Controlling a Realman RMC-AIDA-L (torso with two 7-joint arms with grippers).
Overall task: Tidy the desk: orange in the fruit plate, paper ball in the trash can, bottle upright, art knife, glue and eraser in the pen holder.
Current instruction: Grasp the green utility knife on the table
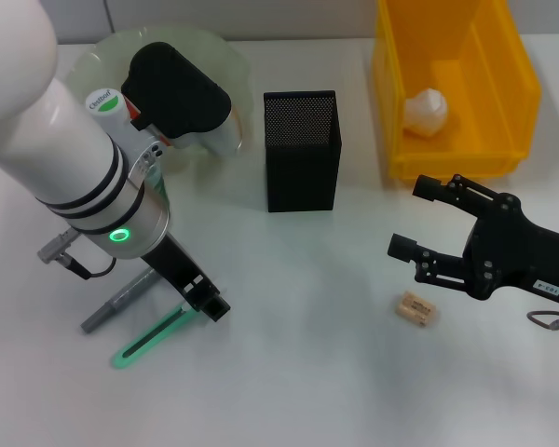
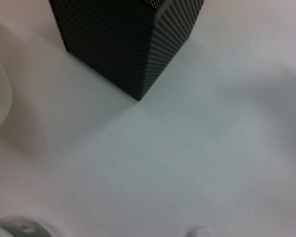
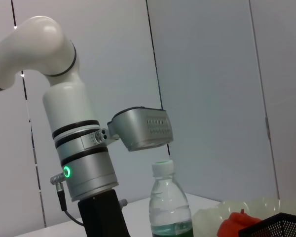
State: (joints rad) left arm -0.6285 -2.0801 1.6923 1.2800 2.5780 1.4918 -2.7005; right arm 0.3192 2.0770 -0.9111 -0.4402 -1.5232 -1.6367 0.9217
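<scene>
While the left claw [image 1: 208, 304] is hanging low at the 8 o'clock area of the white surface [image 1: 298, 372], its tip is sitting just beside the green art knife [image 1: 149, 340] and the grey glue pen [image 1: 118, 300]; whether its fingers are spread or pressed together cannot be told. The right claw [image 1: 419, 219] is hovering at 4 o'clock with its fingers spread wide, gripping nothing. The eraser [image 1: 417, 309] is lying on the surface just beneath and beside that claw. The black mesh pen holder [image 1: 301, 151] is standing at the centre. The yellow bin [image 1: 455, 88] is sitting at 1 o'clock with the paper ball [image 1: 426, 113] inside it. The water bottle [image 3: 170, 207] is standing upright at 11 o'clock, near the translucent fruit plate [image 1: 219, 56], which is carrying the orange [image 3: 235, 224].
</scene>
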